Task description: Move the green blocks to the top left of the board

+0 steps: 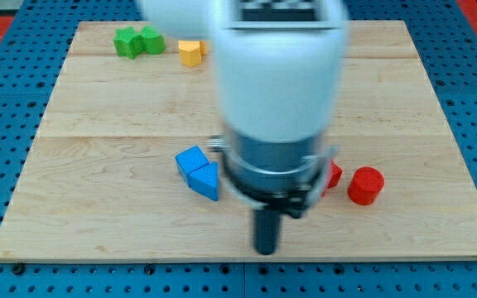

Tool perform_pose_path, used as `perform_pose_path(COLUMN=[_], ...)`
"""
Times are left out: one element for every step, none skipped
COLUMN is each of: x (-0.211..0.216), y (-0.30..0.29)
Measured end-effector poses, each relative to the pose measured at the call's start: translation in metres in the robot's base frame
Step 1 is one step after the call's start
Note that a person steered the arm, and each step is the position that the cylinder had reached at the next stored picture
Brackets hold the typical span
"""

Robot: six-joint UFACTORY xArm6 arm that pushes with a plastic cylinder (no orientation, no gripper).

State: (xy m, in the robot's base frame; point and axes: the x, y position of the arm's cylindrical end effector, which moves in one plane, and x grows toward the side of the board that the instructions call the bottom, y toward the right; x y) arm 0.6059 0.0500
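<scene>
Two green blocks sit side by side near the board's top left: one (126,42) on the left, star-like, and one (151,39) touching it on the right. My tip (266,249) is near the board's bottom middle, far from the green blocks, to the right of and below the blue blocks. The arm's white and grey body hides the board's middle and top centre.
A yellow block (190,53) lies just right of the green ones. A blue cube (192,161) and a blue triangle (207,180) touch left of my tip. A red cylinder (365,185) and a partly hidden red block (332,175) lie on the right. The wooden board (98,108) rests on a blue pegboard.
</scene>
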Motion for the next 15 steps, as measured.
perform_pose_path(x=[-0.006, -0.009, -0.084, -0.178, -0.256, -0.335, -0.411, -0.411, -0.408, -0.38, -0.397, -0.368, -0.328, -0.278, -0.256], y=[0.074, 0.015, -0.027, -0.007, -0.027, 0.008, -0.041, -0.106, -0.182, -0.212, -0.203, -0.17, -0.19, -0.183, -0.196])
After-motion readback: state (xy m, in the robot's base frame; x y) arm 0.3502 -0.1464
